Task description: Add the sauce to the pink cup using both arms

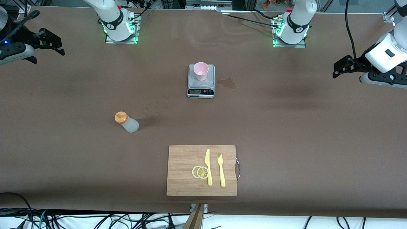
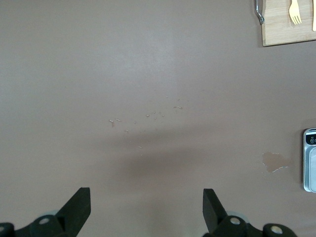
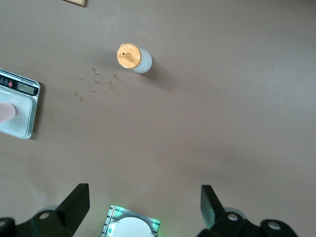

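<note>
The pink cup (image 1: 201, 70) stands on a small kitchen scale (image 1: 201, 90) at the middle of the table. Only its edge (image 3: 4, 111) shows in the right wrist view. The sauce bottle (image 1: 126, 122), frosted white with an orange cap, stands on the table nearer to the front camera than the cup, toward the right arm's end; the right wrist view shows it from above (image 3: 134, 58). My right gripper (image 1: 47, 52) (image 3: 144, 202) hangs open and empty over the right arm's end of the table. My left gripper (image 1: 345, 71) (image 2: 146, 207) hangs open and empty over the left arm's end.
A wooden cutting board (image 1: 184, 171) with a yellow knife (image 1: 208, 167), a fork (image 1: 221, 170) and lemon slices (image 1: 200, 172) lies near the table's front edge. A small spill (image 1: 227, 83) marks the table beside the scale. Small droplets (image 3: 95, 84) lie between bottle and scale.
</note>
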Controlling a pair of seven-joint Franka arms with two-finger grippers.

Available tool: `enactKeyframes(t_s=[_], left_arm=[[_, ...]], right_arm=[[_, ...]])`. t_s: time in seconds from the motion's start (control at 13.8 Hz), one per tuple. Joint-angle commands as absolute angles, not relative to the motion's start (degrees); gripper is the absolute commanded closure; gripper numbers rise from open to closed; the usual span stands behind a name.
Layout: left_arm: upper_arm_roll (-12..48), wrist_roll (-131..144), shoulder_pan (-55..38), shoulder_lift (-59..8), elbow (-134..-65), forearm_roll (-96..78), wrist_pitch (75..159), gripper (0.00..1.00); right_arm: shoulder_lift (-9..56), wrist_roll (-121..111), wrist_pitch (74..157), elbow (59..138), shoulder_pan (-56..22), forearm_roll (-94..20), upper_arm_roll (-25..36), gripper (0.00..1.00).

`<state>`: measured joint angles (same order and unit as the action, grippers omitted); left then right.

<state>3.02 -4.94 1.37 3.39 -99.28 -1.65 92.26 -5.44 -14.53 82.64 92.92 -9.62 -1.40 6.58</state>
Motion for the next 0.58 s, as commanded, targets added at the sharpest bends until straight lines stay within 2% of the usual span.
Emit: enactKeyframes(t_s=[0.0, 0.51], left_arm=[[2.64, -6.33, 1.76, 3.69, -99.05, -2.02, 92.29, 0.0], [1.41, -6.42, 1.58, 3.25, -98.88, -1.94, 92.37, 0.0]], right_arm=[[-5.19, -13.62, 81.56, 90.44, -9.93, -0.62, 6.59, 0.0], [-4.57, -14.67, 81.74, 90.09, -10.02, 0.17, 6.07, 0.0]])
